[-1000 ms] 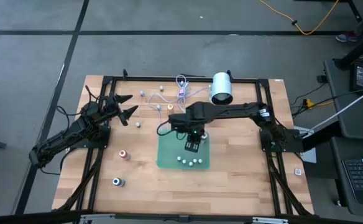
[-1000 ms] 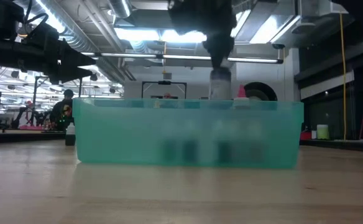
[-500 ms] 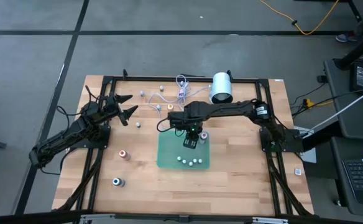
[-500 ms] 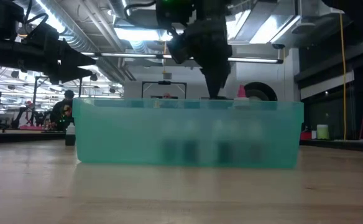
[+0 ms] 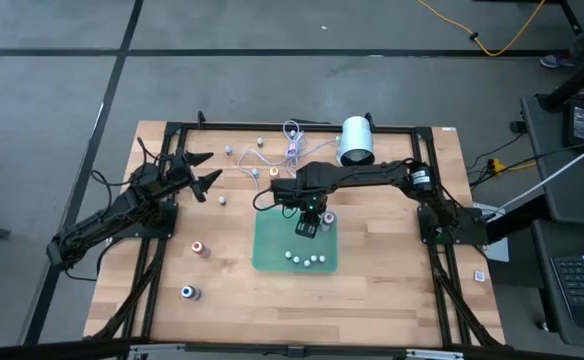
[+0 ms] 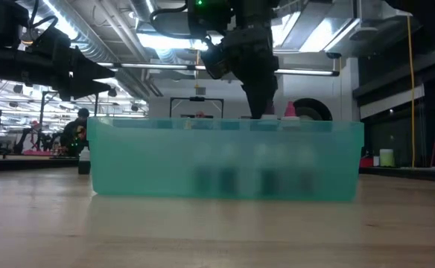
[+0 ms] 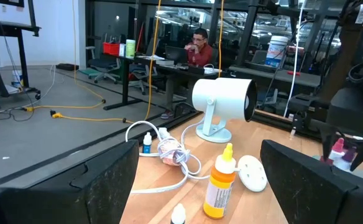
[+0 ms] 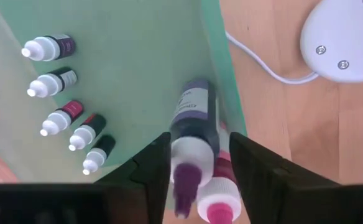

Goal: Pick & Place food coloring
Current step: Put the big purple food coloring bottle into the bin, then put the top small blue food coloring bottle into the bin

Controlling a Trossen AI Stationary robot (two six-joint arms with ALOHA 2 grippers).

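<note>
Purple-capped bottle (image 8: 192,134) sits between my right gripper's (image 5: 308,226) parted fingers over the green tray (image 5: 268,252); I cannot tell if it's gripped. Five bottles (image 8: 63,106) stand beyond. Left gripper (image 5: 200,170) waits open, well apart.

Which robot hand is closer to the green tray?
The right. The right gripper hangs over the green tray, above its bottles. The left gripper waits far off by the table's left edge.
</note>
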